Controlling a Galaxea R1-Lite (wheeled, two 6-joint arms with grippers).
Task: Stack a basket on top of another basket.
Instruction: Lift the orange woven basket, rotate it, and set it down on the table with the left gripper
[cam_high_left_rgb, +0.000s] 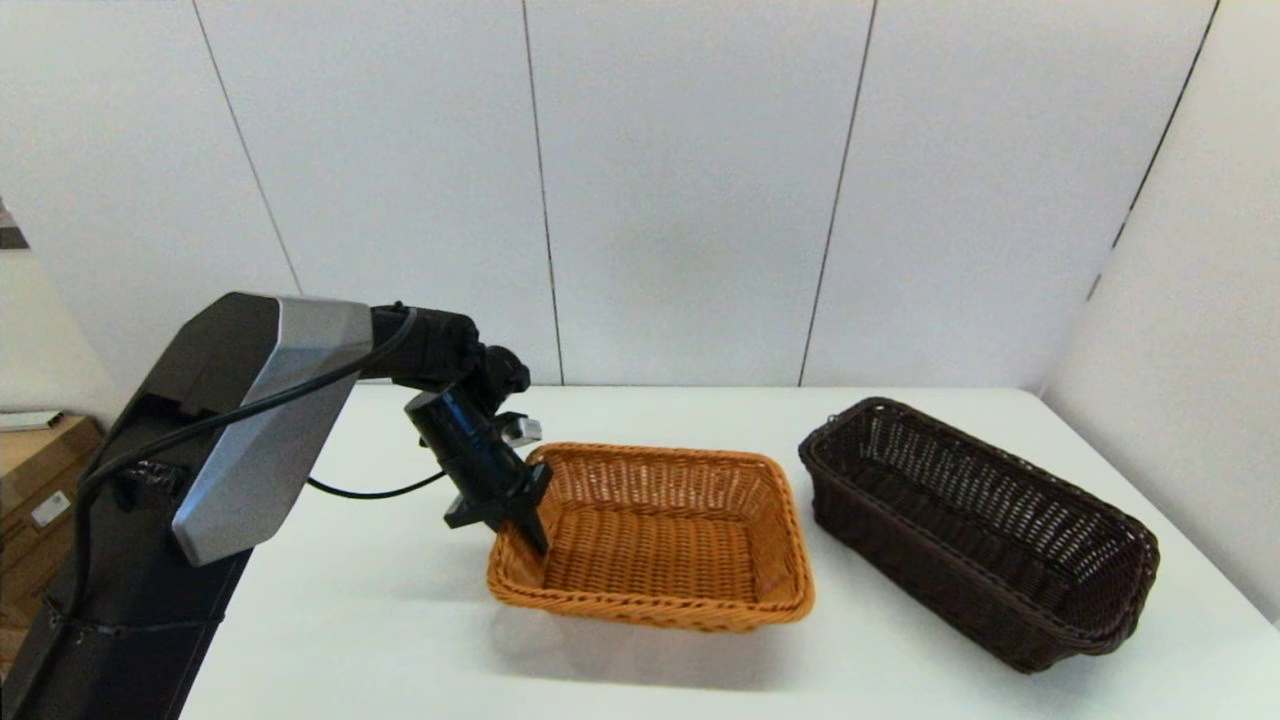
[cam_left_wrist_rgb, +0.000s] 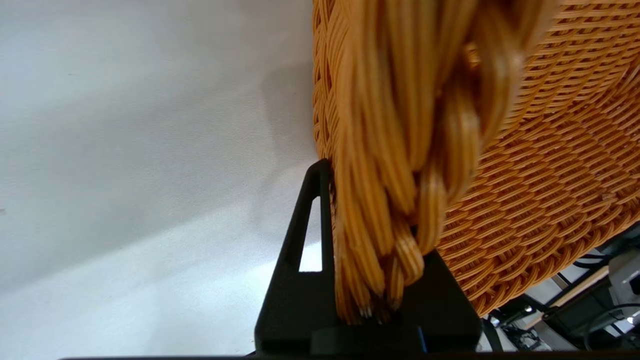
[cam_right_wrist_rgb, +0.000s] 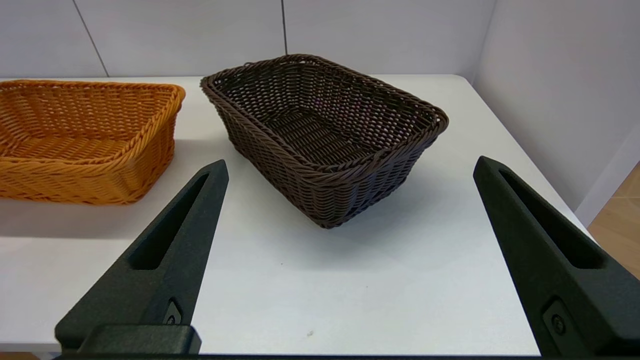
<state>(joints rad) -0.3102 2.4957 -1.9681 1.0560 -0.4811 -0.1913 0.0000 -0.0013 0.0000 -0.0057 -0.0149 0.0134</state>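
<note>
The orange-tan wicker basket is at the table's middle, with its shadow on the table in front of it. My left gripper is shut on the braided rim of its left short side, one finger inside the basket and one outside. In the left wrist view the rim runs between the fingers. The dark brown basket stands to its right, turned at an angle and empty. My right gripper is open, low over the table's near edge, facing the dark basket with the orange basket further left.
The white table is backed by white wall panels, with a side wall close on the right. Cardboard boxes stand off the table to the left. A black cable hangs beside the left arm.
</note>
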